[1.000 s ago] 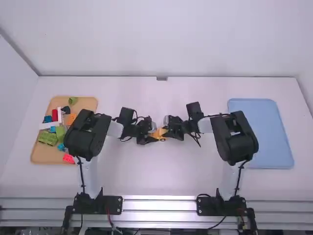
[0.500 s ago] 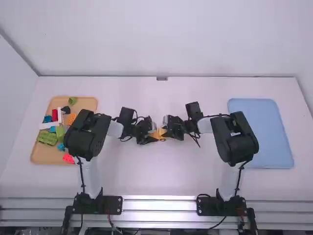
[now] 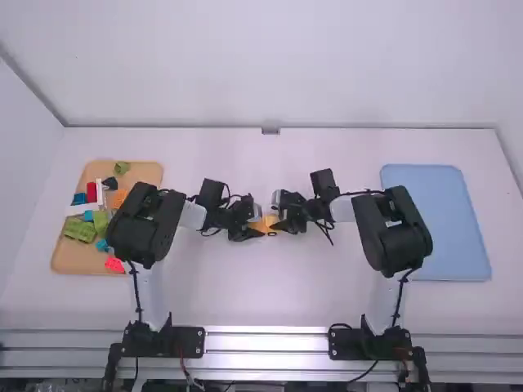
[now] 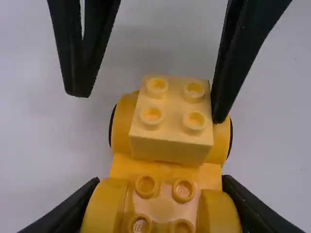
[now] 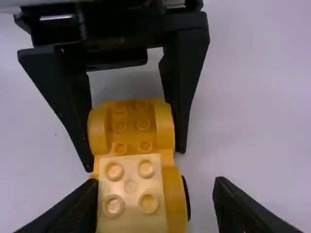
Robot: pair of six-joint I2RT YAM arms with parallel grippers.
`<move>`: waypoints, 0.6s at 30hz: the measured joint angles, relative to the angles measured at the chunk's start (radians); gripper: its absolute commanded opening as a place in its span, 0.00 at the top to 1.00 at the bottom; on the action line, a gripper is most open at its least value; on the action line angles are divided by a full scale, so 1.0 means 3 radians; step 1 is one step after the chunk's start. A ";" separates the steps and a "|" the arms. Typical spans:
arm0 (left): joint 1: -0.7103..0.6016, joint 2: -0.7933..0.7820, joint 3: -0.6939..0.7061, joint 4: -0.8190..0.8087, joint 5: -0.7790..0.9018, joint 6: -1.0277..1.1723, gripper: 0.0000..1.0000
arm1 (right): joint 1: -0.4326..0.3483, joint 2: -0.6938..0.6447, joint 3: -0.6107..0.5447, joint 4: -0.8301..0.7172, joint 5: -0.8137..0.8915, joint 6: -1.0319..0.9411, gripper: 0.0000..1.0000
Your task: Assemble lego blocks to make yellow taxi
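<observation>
Mid-frame overhead, the right black two-finger claw point(image 5: 155, 183) had just spread off the pale-yellow four-stud plastic block point(image 4: 170, 119), baring slightly more yellow, so that block was probably placed. Left claw point(image 4: 161, 180) pinched the yellow wheeled plastic base point(image 4: 165, 206) under it; base's end cut off at left-wrist frame bottom, stud seating unclear.

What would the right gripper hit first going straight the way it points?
Probably the yellow two-by-two brick on the yellow wheeled base. The yellow two-by-two brick is between the right gripper's open fingers. Depth is unclear.
</observation>
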 measured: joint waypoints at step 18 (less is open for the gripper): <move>-0.0003 0.0000 0.0000 -0.0001 0.0003 -0.0001 0.76 | 0.0098 -0.0217 -0.0008 -0.0214 0.0103 -0.0103 1.00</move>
